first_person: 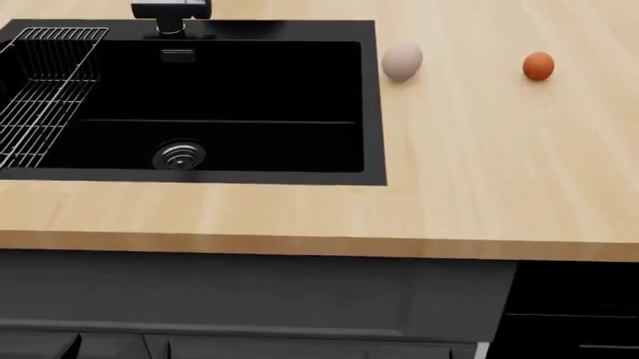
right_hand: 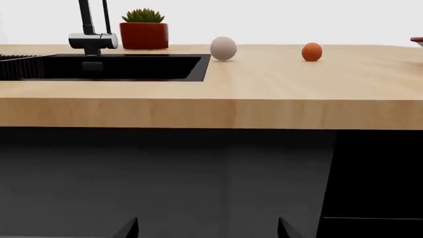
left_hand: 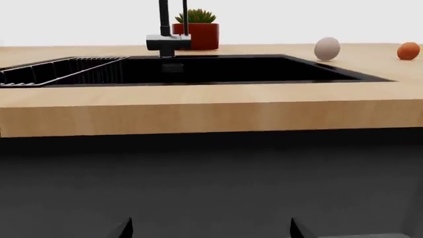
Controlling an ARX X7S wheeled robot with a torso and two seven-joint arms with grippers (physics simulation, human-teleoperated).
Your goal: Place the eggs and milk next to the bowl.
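Two eggs lie on the wooden counter right of the sink. The pale beige-grey egg (first_person: 402, 61) (left_hand: 326, 48) (right_hand: 223, 48) sits close to the sink's right rim. Further right is the orange-brown egg (first_person: 538, 66) (left_hand: 408, 50) (right_hand: 311, 51). The milk and the bowl are out of view. My left gripper (left_hand: 211, 231) and right gripper (right_hand: 208, 231) hang below counter height in front of the dark cabinet. Both are open and hold nothing. Only their fingertips show, also at the bottom edge of the head view.
A black sink (first_person: 370, 105) with a drain fills the counter's left part, with a wire rack (first_person: 45, 90) at its left end. A black faucet (left_hand: 165, 34) and a plant in a red pot (right_hand: 143, 30) stand behind it. The counter's front edge (first_person: 299, 243) overhangs dark cabinet fronts.
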